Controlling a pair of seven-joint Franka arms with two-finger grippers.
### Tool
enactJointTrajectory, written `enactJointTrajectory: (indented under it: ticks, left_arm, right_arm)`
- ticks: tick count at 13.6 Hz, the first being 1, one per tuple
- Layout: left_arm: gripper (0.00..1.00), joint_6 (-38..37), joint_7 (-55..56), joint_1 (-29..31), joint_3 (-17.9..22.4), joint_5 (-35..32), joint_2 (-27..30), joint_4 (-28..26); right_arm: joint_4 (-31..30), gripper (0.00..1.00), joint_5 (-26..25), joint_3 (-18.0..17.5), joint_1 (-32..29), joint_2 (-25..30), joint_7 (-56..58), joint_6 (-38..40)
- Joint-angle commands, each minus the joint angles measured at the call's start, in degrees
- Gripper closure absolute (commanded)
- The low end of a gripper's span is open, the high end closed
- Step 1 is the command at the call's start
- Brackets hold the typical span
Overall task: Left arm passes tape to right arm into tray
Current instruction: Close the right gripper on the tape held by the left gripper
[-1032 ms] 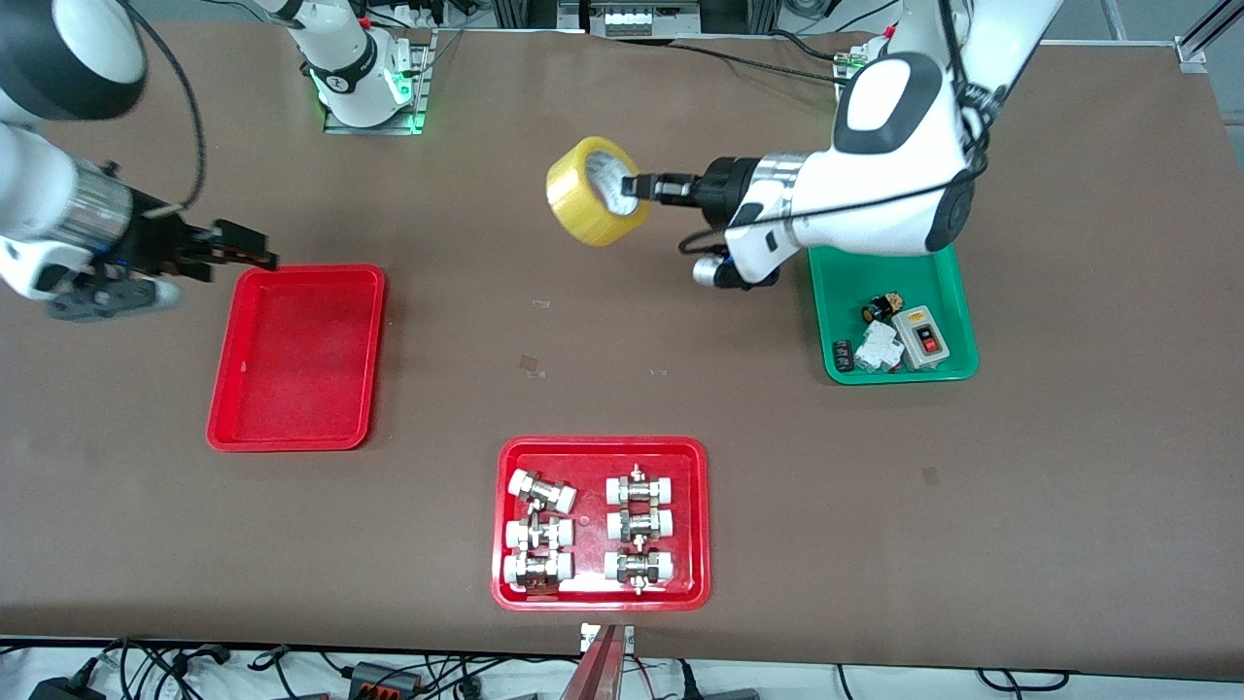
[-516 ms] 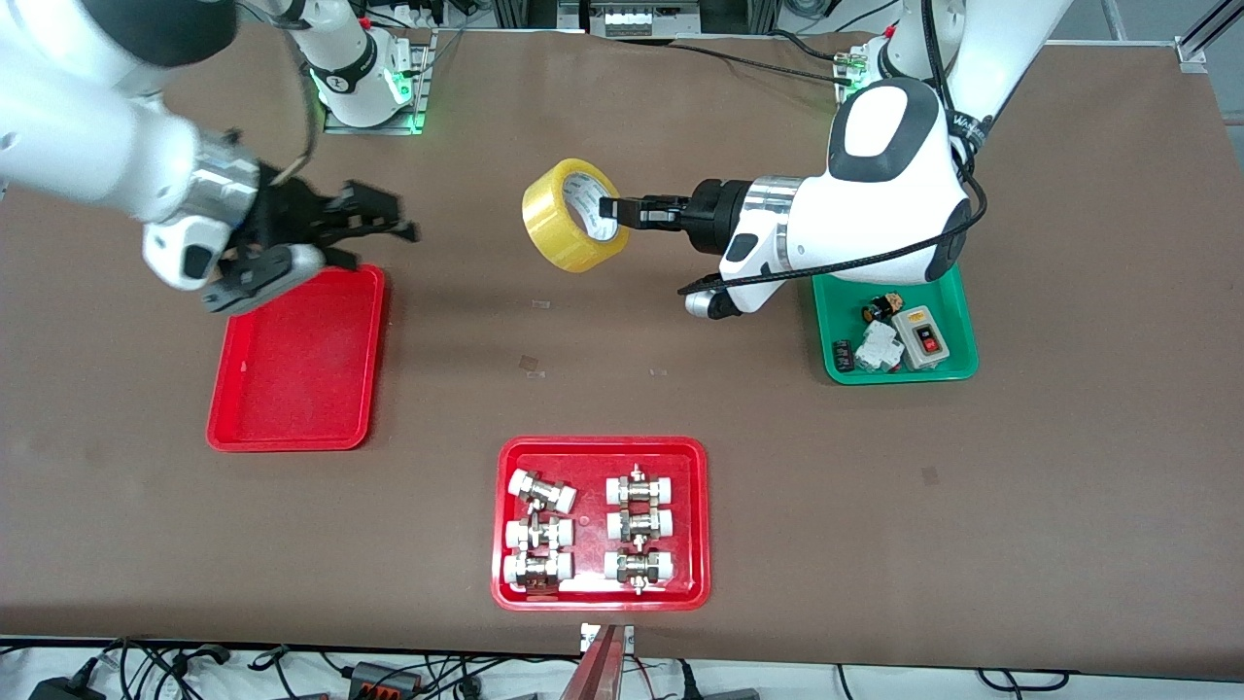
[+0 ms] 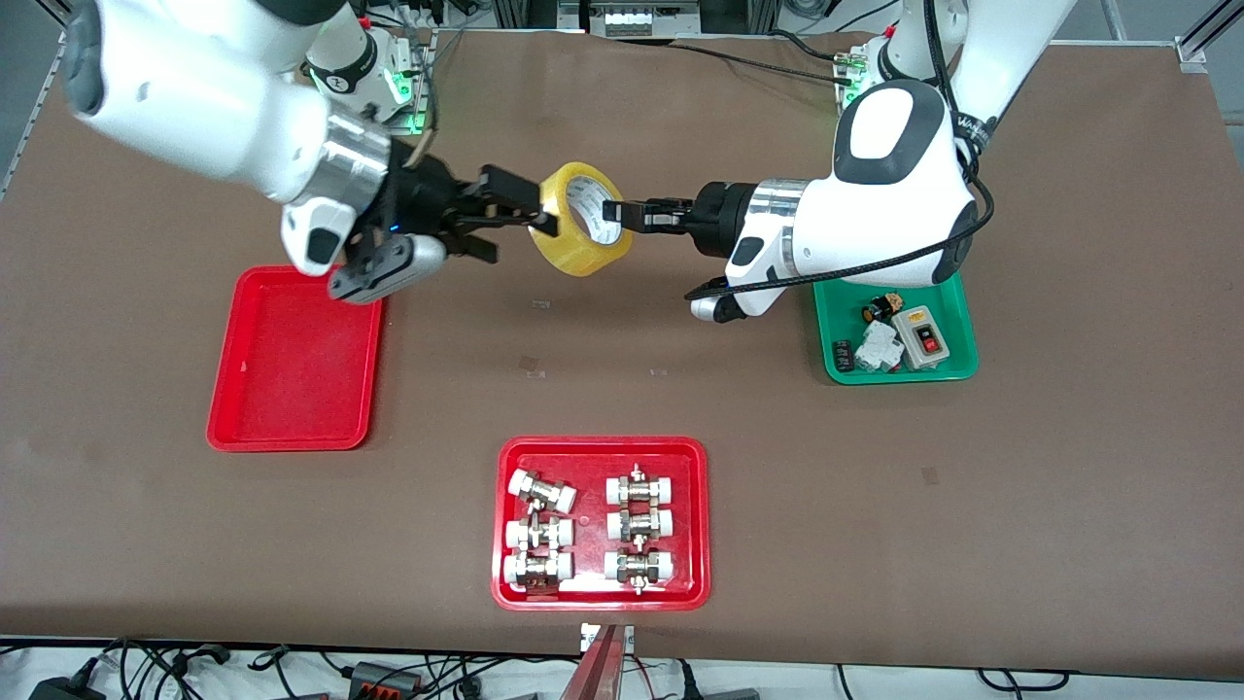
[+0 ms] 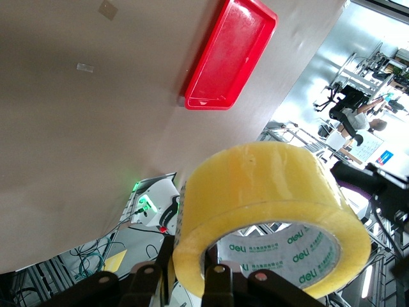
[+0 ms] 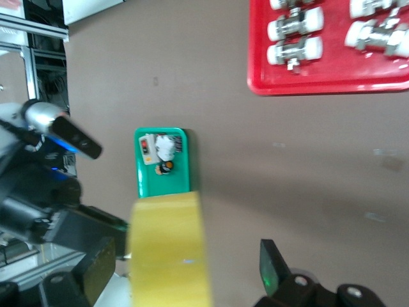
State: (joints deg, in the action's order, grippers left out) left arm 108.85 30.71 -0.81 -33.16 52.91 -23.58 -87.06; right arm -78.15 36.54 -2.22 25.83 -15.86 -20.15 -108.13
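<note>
Right gripper [image 3: 520, 228], jaws wide, has swung from beside the tray [image 3: 294, 360] to straddle the tape [image 3: 581, 219]. Left gripper [image 3: 612, 211] still pinches the roll's wall.

The brown table [image 3: 680, 389] carries a plain red tray [image 3: 292, 442], a fittings tray [image 3: 505, 525] and a green tray [image 3: 826, 331]

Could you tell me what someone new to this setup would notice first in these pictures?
The yellow tape roll hangs in mid-air over the bare table, pinched by the left gripper through its hole. The right gripper, jaws open, brackets the roll's other edge. Next comes the plain red tray toward the right arm's end of the table.
</note>
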Motion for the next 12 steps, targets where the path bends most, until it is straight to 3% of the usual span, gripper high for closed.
enactJointTrajectory:
  ticks: [1,12]
  left_arm:
    - [1.0,-1.6,0.5,0.7,-0.3,1.2,-0.1,1.4]
    - [1.0,-2.5,0.4,1.0,-0.3,1.2,-0.1,1.4]
  right_arm:
    - [1.4,0.0,0.8,0.4,1.2,-0.6,-2.4,-0.6]
    - [1.3,0.0,0.6,0.4,1.4,-1.5,-1.8,2.0]
